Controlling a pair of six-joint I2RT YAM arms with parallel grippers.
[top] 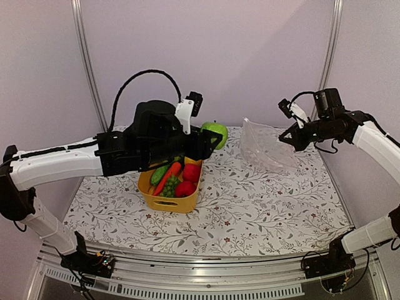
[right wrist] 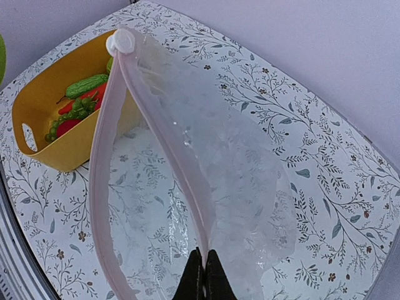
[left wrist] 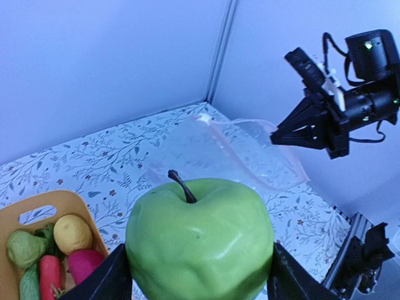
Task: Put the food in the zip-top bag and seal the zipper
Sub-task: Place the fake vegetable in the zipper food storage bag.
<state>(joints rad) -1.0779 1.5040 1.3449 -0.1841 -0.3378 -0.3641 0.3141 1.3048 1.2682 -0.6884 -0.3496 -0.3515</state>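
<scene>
Overhead: the left gripper [top: 211,139], jaws wide around one green apple [top: 216,131], hangs between one yellow tub [top: 165,203] and one zip-top bag [top: 262,149], which the right gripper [top: 289,139] pinches tight, holding it up at far right. Left wrist: at least five pieces of food [left wrist: 72,233] lie in the tub. Right wrist: the single pink zipper [right wrist: 103,162] gapes open. The apple should probably enter centred between its lips, without snagging them.

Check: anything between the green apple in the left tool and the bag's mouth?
Nothing visible. The left tool holds the green apple raised, past the yellow tub. The right tool pinches the zipper of the zip-top bag, its mouth parted. Only open air lies between them.
</scene>
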